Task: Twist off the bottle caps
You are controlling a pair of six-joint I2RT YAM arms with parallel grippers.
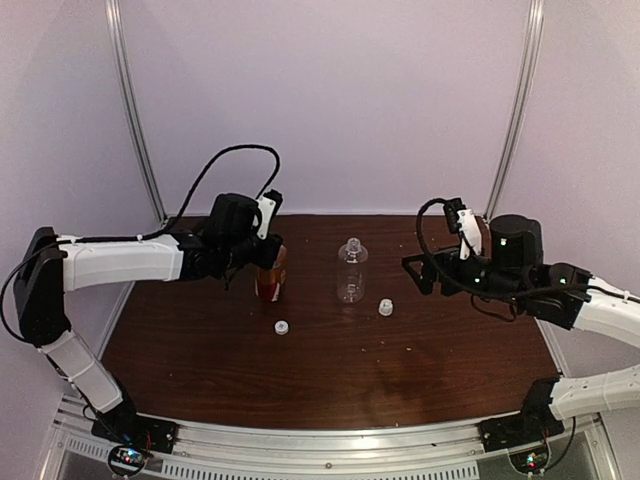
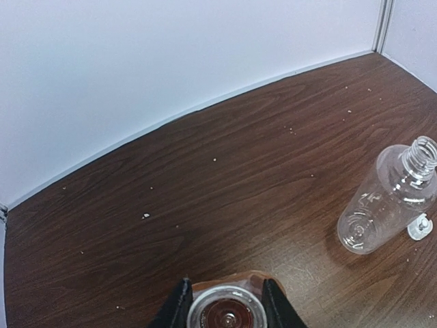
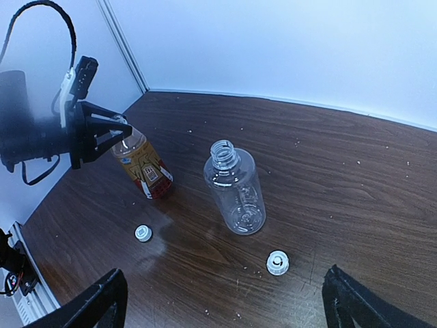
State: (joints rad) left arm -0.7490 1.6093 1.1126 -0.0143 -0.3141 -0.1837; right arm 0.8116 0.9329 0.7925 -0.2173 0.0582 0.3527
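The left gripper [image 2: 227, 304] is clamped on the neck of the amber bottle [image 1: 271, 275]. The bottle's long axis stands about vertical, its open mouth up between the fingers. A skewed pull-away could tip it and spill liquid. The right gripper [image 3: 224, 273] gapes wide and is empty. Between the grippers on the worktop [image 1: 200, 350] are the upright clear bottle [image 1: 351, 270] and both white caps [image 1: 281, 327] [image 1: 385, 308].

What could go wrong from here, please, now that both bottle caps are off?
1. The small plastic bottle of amber-brown liquid with the red and white label is uncapped and clamped at its neck in the jaws of the left gripper; a sideways pull or uneven release could tip it and spill.
2. The clear colourless plastic bottle stands free and looks empty, so a stray bump could topple it.
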